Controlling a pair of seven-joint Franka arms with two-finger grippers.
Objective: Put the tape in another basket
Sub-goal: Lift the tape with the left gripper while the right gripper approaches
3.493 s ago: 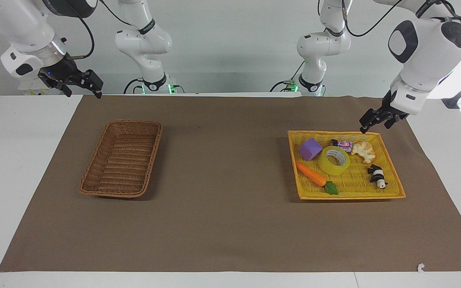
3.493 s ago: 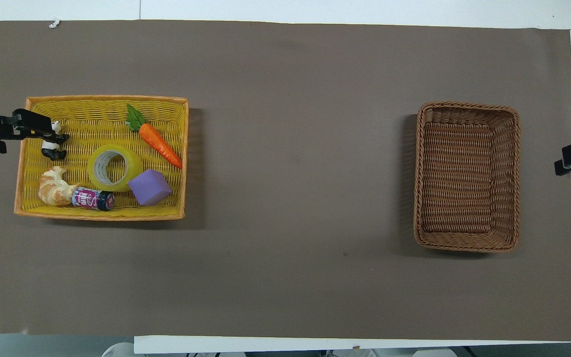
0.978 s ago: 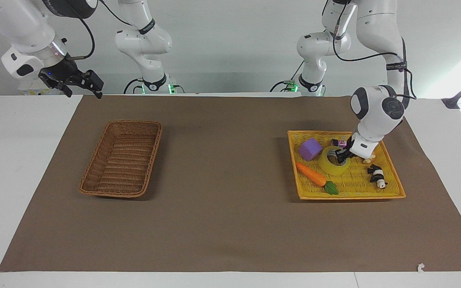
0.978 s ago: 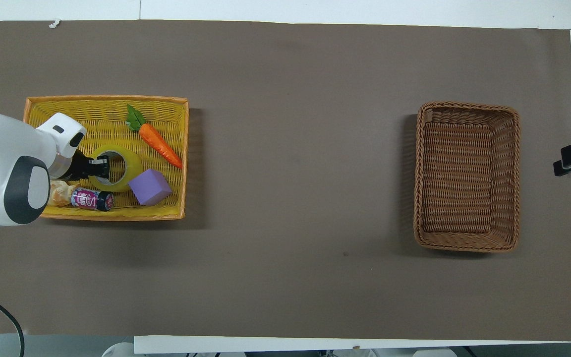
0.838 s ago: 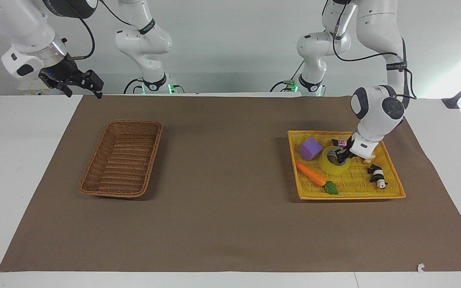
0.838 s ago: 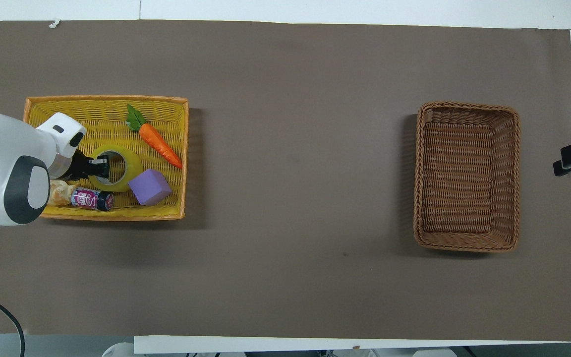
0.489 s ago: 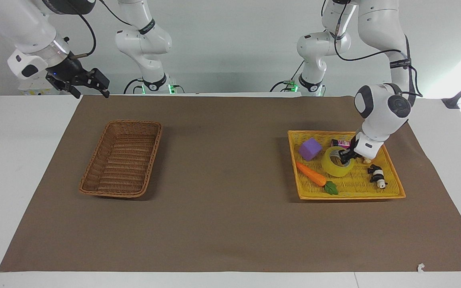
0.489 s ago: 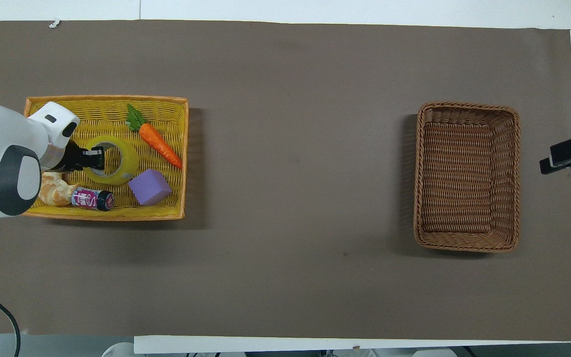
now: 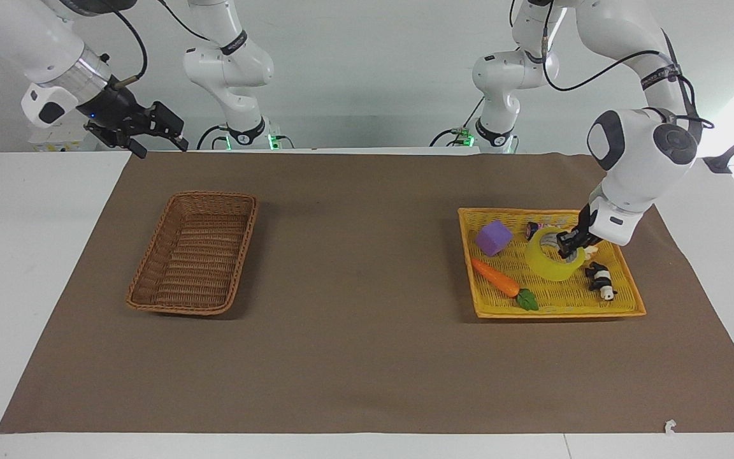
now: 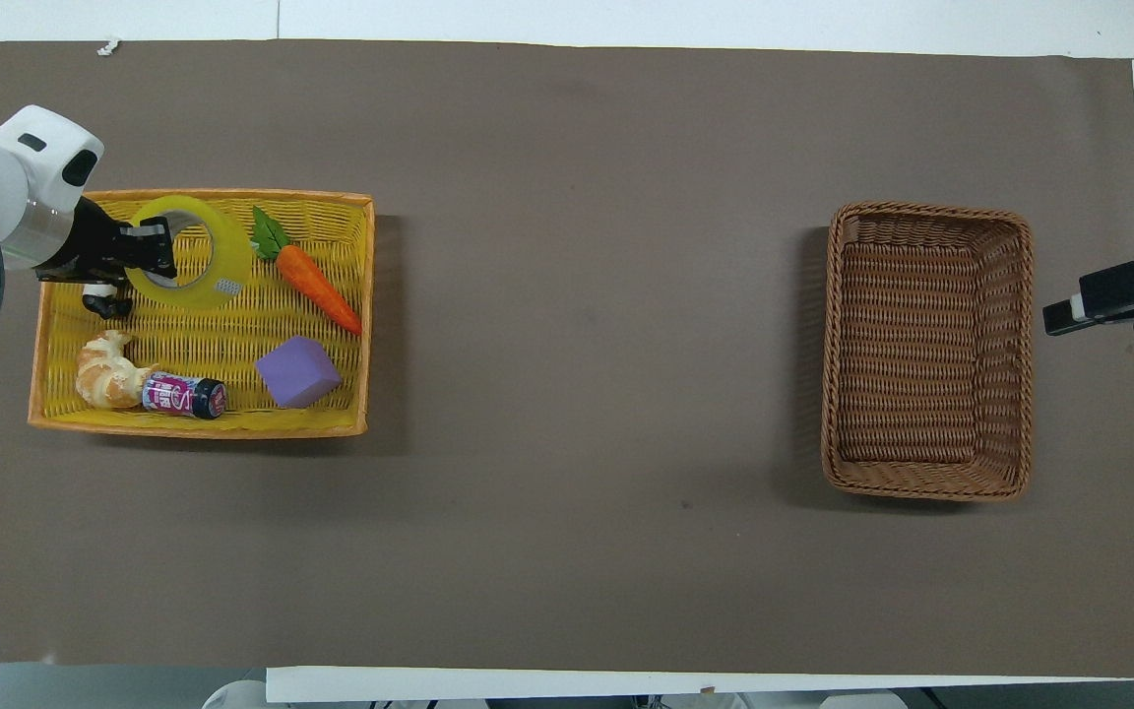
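Observation:
The tape (image 9: 548, 266) (image 10: 224, 268), a translucent yellow roll, hangs tilted just over the yellow tray (image 9: 555, 313) (image 10: 203, 428). My left gripper (image 9: 569, 245) (image 10: 158, 251) is shut on the roll's wall, one finger inside the core. The brown wicker basket (image 9: 249, 233) (image 10: 828, 345) sits at the right arm's end of the table with nothing in it. My right gripper (image 9: 162, 141) (image 10: 1099, 317) hangs open in the air near the mat's edge by that basket.
In the yellow tray lie a carrot (image 9: 494, 277) (image 10: 316, 284), a purple cube (image 9: 493, 237) (image 10: 297, 371), a panda figure (image 9: 600, 280) (image 10: 104, 300), a croissant (image 10: 106, 371) and a small can (image 10: 183, 395). A brown mat covers the table between the two baskets.
My left gripper, shut on the tape, has lifted it off the tray floor and tilted it. The right gripper has drifted a little toward the wicker basket.

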